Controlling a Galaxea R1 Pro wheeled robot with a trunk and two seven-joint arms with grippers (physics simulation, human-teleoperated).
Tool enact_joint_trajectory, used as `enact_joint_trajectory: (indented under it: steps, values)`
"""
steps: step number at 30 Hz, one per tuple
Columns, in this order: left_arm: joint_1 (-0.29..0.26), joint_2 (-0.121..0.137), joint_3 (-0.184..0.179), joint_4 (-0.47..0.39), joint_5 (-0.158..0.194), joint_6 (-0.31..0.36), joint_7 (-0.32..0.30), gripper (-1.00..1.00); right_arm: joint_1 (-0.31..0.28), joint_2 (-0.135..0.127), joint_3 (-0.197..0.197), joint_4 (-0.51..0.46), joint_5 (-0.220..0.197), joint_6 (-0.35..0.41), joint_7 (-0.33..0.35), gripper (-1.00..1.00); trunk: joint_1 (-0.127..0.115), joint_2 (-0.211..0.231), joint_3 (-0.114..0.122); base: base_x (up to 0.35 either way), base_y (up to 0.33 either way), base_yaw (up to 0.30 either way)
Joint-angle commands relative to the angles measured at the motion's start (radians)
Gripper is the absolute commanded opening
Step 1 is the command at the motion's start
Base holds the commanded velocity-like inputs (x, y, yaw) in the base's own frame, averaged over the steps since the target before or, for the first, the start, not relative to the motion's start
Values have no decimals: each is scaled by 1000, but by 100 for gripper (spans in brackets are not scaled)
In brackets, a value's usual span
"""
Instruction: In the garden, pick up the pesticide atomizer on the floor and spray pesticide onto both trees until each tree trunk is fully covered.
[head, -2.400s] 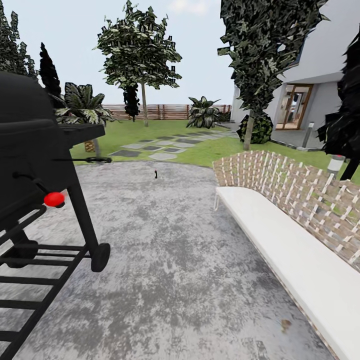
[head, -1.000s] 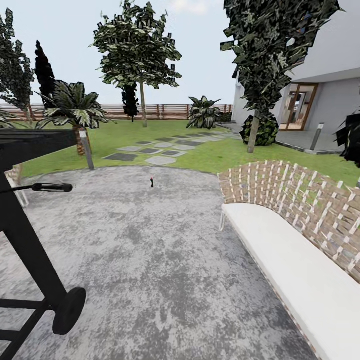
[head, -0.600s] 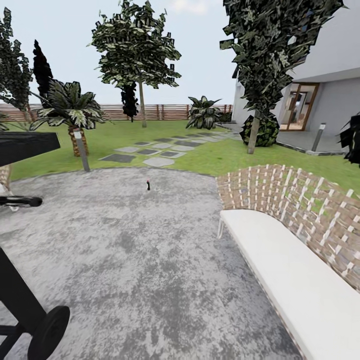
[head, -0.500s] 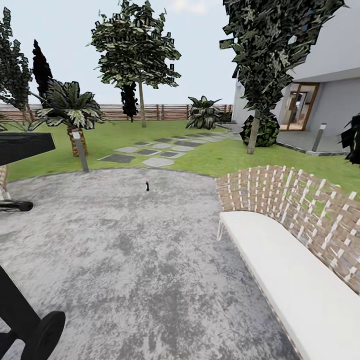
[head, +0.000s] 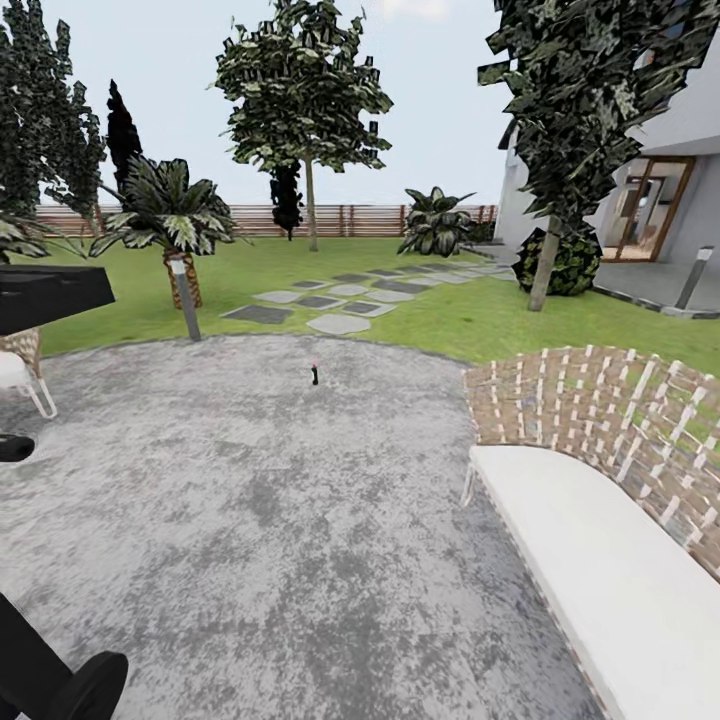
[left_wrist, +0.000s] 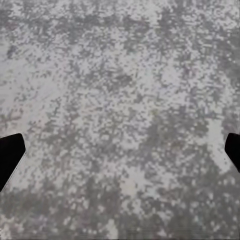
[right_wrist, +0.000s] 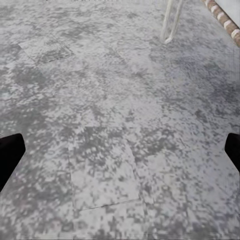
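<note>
The atomizer (head: 314, 372) stands upright on the grey floor (head: 300, 540), far ahead and near the curved edge where the paving meets the lawn (head: 440, 315). At this range it is only a small dark bottle with a pale top; its label cannot be made out. It stands alone, well apart from everything else.

A bench (head: 590, 560) with a white seat and a woven back runs along the right side of the paving. At the left edge the black grill (head: 40, 295) shows its shelf, and one of its wheels (head: 85, 690) sits low in the corner. A chair (head: 20, 370) with a white cushion stands just behind the shelf. A short lamp post (head: 184, 300) rises at the paving's rim, with a palm (head: 170, 215) just behind it on the grass.

Stepping stones (head: 335, 300) lead across the lawn toward a thin-stemmed tree (head: 305, 100) and the slat fence (head: 370, 220). A second tree (head: 590, 90) stands at the right, its pale trunk (head: 543, 275) beside a round bush (head: 575, 262); this may be one of the task's trunks. The white house (head: 660, 190) is behind it.

In each wrist view only the two dark fingertips (left_wrist: 10, 157) (right_wrist: 10, 155) show, set wide apart at opposite edges, so the left gripper (left_wrist: 120, 160) and the right gripper (right_wrist: 120, 157) are both spread wide with nothing between them but paving. The right wrist view also catches a thin white bench leg (right_wrist: 170, 22).
</note>
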Motion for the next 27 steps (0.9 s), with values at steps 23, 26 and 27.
enact_joint_trajectory:
  steps: [23, 26, 27]
  values:
    - [0, -1, 0, 1, 0, 0, 0, 100, 0, 2, 2, 0, 7, 1, -1, 100, 0, 0, -7, 340, 0, 68]
    - [0, -1, 0, 1, 0, 0, 0, 100, 0, 3, 2, 0, 17, 0, -1, 100, 0, 0, -7, 340, 0, 0]
    - [0, -1, 0, 1, 0, 0, 0, 100, 0, 3, 2, 0, 18, 0, -1, 100, 0, 0, -7, 340, 0, 0]
